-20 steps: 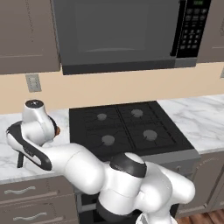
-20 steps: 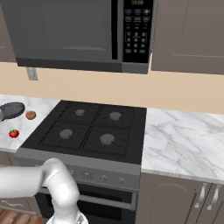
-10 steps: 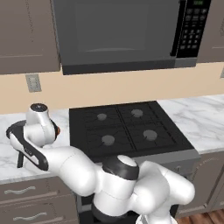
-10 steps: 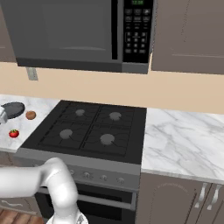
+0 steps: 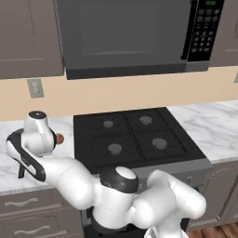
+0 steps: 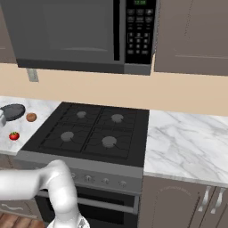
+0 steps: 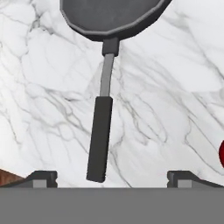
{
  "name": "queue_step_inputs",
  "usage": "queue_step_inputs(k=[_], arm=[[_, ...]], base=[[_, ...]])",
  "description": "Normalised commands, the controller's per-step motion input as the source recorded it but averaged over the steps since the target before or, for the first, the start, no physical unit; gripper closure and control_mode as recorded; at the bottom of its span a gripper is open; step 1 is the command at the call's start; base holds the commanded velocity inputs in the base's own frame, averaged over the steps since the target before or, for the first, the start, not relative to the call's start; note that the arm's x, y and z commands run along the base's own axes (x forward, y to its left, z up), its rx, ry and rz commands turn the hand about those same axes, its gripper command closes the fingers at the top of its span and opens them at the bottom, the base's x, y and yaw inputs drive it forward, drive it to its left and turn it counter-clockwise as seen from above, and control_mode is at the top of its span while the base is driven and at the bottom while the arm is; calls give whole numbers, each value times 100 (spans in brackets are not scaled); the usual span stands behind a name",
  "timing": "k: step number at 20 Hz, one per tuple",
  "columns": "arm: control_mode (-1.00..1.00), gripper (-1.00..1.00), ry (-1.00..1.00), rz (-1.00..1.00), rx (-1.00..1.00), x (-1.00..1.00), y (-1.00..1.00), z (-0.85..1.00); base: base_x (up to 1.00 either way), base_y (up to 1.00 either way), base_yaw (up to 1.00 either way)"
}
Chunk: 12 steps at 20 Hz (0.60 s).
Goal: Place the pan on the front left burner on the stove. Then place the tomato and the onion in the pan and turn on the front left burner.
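1. My arm has kept swinging left and lowering over the marble counter [image 6: 187,133] this past second; its wrist now sits lower at the left of the left base view, so I judge I'm closing in on the first grasp.
2. The stove [image 6: 89,133] holds nothing, its front left burner [image 6: 67,136] bare.
3. The pan [image 7: 109,15], shallow, round and dark grey, lies flat at the top of the hand view, its long black handle pointing down between my fingertips.
4. My gripper [image 7: 111,177] is spread wide, holding nothing.
5. Onion [image 6: 31,117] and tomato [image 6: 14,136] wait at the left edge of the right base view, beside the pan.
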Motion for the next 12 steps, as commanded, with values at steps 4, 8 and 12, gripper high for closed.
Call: queue_step_inputs(k=[4, 8, 12], arm=[[-100, -100, 8, 0, 0, 0, 23, 0], [-100, -100, 5, 0, 0, 0, 17, 0], [-100, -100, 1, 0, 0, 7, 11, -1]], base=[[0, 0, 0], [0, 0, 0], [0, 0, 0]])
